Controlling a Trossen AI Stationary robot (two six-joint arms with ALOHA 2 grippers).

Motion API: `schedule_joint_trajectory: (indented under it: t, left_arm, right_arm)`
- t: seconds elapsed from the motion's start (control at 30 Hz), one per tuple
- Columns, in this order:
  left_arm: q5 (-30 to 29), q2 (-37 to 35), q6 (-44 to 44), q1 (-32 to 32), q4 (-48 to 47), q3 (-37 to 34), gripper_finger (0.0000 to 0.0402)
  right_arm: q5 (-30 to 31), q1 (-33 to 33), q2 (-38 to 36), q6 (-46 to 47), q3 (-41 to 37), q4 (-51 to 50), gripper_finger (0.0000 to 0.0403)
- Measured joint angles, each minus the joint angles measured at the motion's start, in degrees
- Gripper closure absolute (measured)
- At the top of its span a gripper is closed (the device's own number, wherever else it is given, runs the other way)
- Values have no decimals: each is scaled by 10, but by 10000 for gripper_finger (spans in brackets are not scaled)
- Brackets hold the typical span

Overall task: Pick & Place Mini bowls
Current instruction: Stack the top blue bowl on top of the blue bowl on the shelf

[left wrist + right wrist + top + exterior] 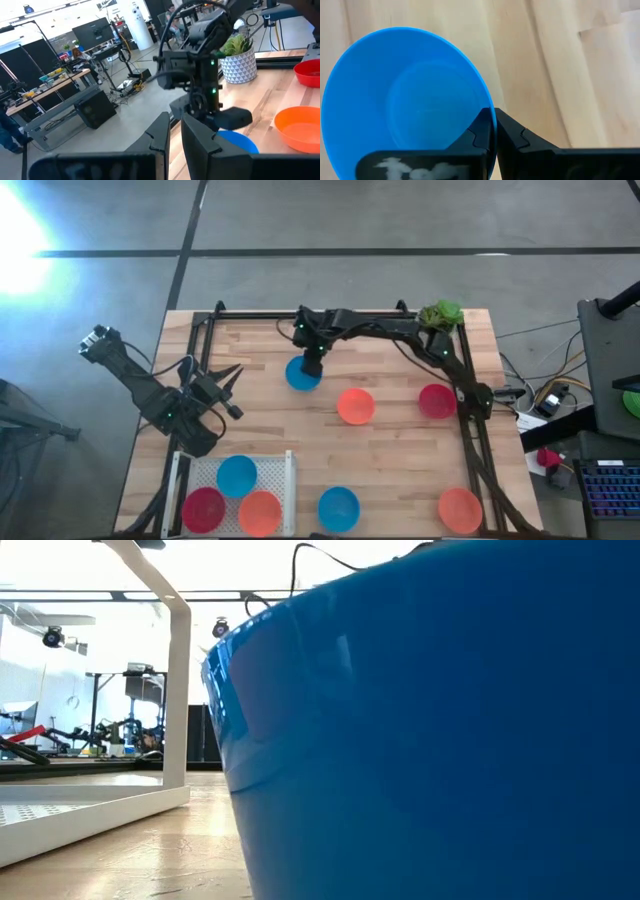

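A blue mini bowl (pixel 300 375) (pixel 405 100) sits at the table's far middle, with my right gripper (pixel 312 363) (pixel 494 131) shut at its rim. From the left wrist view this bowl (pixel 239 142) shows below that gripper. More mini bowls stand loose on the wood: an orange one (pixel 355 406), a red one (pixel 436 400), an orange one (pixel 459 510) and a blue one (pixel 338 508) (pixel 430 730). My left gripper (pixel 228 385) (pixel 176 137) waits raised at the table's left, its fingers a narrow gap apart, nothing between them. My right gripper pinches the blue bowl's rim (pixel 489 106), one finger inside the bowl and one outside. The fingers come slanting down from the table's far right. The bowl stays level, mouth up. Whether its base is on the wood I cannot tell.
A white tray (pixel 290 472) (pixel 95 810) at the near left holds a blue (pixel 237 475), a red (pixel 203 508) and an orange bowl (pixel 260 512). A white pot with a green plant (pixel 440 315) (pixel 239 57) stands at the far right corner. Black rails frame the table.
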Motion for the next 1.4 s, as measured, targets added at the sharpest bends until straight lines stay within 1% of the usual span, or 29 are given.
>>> schedule_joint_trajectory:
  t: [0.2,0.4,0.9,1.0,1.27,1.4]
  left_arm:
    - [0,0,0,0,0,0,358]
    - [0,0,0,0,0,0,358]
    - [0,0,0,0,0,0,358]
    - [0,0,0,0,0,0,358]
    - [0,0,0,0,0,0,358]
    - [0,0,0,0,0,0,358]
  right_arm:
    - [-13,2,29,-7,20,-20,394]
    - [-13,2,27,5,17,-24,394]
    - [-12,6,25,-11,19,-22,393]
    - [-13,6,25,-11,19,-22,381]
    - [-12,6,25,-15,19,-20,323]
    - [-12,6,25,-28,19,-19,301]
